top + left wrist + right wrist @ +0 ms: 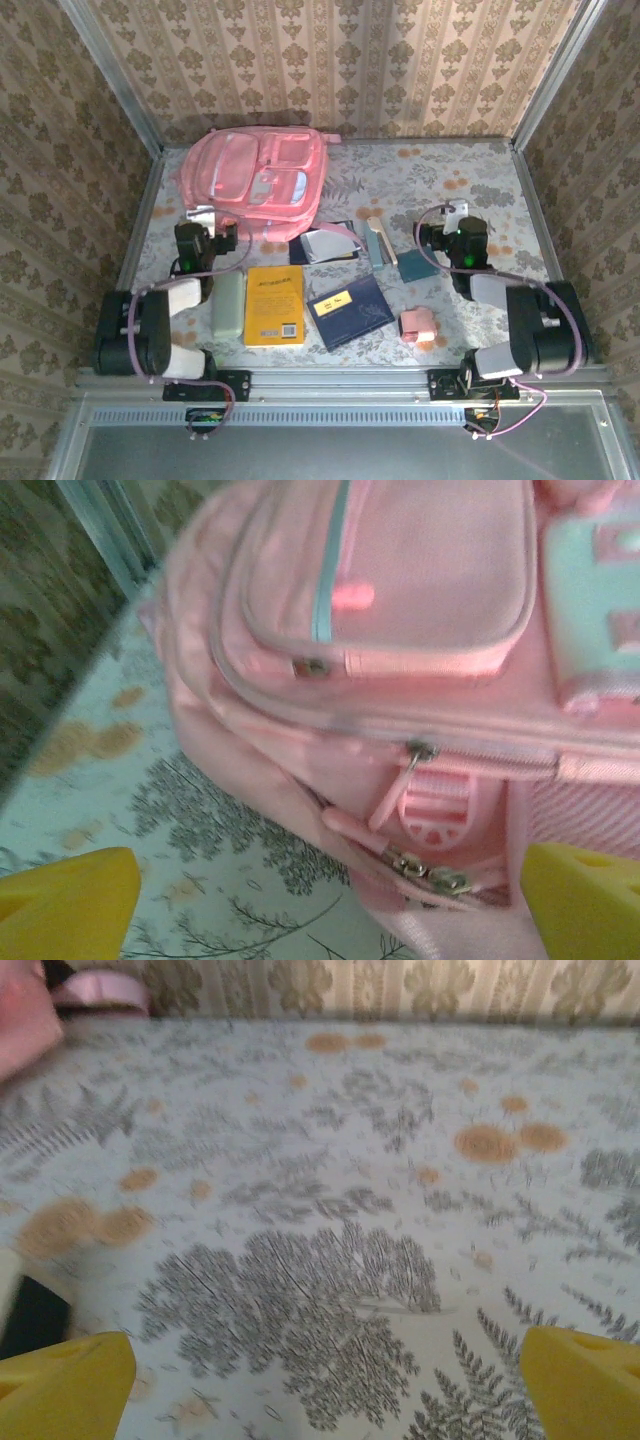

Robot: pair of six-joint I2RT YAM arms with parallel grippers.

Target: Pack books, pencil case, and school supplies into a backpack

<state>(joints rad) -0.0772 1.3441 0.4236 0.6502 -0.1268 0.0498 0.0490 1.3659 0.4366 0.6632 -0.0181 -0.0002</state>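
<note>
The pink backpack lies flat at the back left of the table. My left gripper is open at its near-left corner. In the left wrist view the backpack shows zip pulls between my yellow fingertips, and my left gripper holds nothing. In front lie the mint pencil case, the yellow book and the navy book. A silvery pad, grey-teal bar and teal square lie mid-table, and a pink block at the front right. My right gripper is open above bare cloth.
A leaf-patterned cloth covers the table, with free room at the back right. Wallpapered walls close in three sides. A metal rail runs along the near edge. In the right wrist view a dark object's corner shows at the left.
</note>
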